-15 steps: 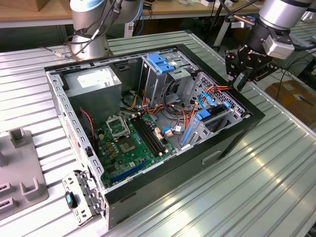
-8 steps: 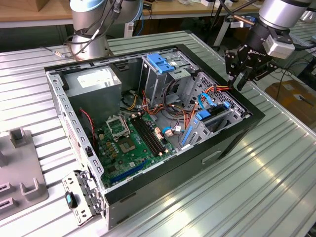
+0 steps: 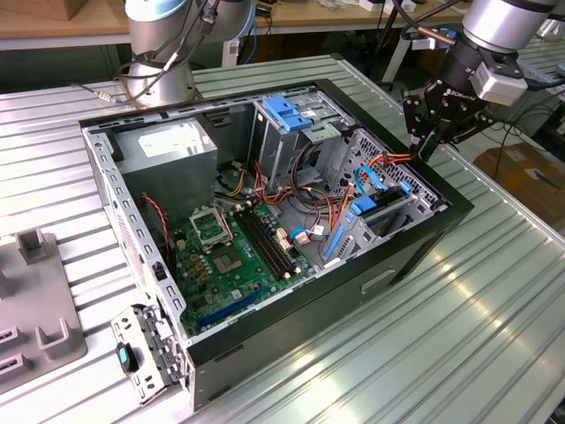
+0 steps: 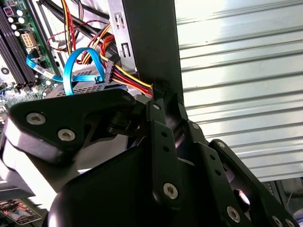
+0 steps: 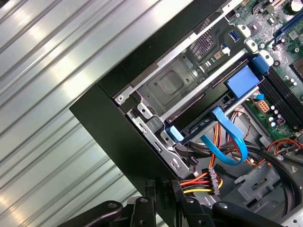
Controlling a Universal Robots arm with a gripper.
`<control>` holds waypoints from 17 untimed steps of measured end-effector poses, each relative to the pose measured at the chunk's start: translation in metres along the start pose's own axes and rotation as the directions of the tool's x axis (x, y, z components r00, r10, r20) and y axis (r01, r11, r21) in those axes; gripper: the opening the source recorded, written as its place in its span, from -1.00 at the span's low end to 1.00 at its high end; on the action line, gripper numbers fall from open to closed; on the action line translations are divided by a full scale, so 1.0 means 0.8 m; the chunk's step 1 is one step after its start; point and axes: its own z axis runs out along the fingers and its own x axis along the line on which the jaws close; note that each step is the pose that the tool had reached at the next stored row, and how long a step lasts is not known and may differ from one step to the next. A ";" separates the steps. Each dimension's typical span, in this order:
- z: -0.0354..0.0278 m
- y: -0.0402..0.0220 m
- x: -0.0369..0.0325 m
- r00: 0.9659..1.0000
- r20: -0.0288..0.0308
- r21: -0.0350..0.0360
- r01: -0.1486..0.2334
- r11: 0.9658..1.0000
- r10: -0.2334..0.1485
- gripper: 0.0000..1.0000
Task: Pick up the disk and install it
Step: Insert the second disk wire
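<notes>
A robotics lab or electronics workshop was the setting: an opened computer case (image 3: 265, 221) lay on a ribbed metal worktop (image 3: 494, 309), its motherboard (image 3: 238, 256) and wiring exposed. Wooden benches (image 3: 53, 22) trailing cables stood beyond the worktop's far edge, a robot arm's base (image 3: 163, 53) was mounted there, and grey fixtures (image 3: 35, 300) sat at its near corner.

A shiny silver counter (image 3: 459, 309) with long ridges fills the room's middle, a grey plastic block (image 3: 35, 300) sits at the exterior view's left, and wooden tables (image 3: 53, 22) stand behind with wires hanging down.
</notes>
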 end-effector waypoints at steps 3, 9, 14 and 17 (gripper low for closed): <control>0.0000 0.0000 0.0000 1.000 0.000 0.000 0.000 1.000 0.000 -0.47; 0.0000 0.0000 -0.0004 1.000 0.000 0.000 0.000 1.000 0.000 -0.47; -0.0001 0.0010 -0.0015 1.000 0.000 0.000 0.000 1.000 0.000 -0.47; 0.0000 0.0011 -0.0016 1.000 0.000 0.000 0.000 1.000 0.000 -0.47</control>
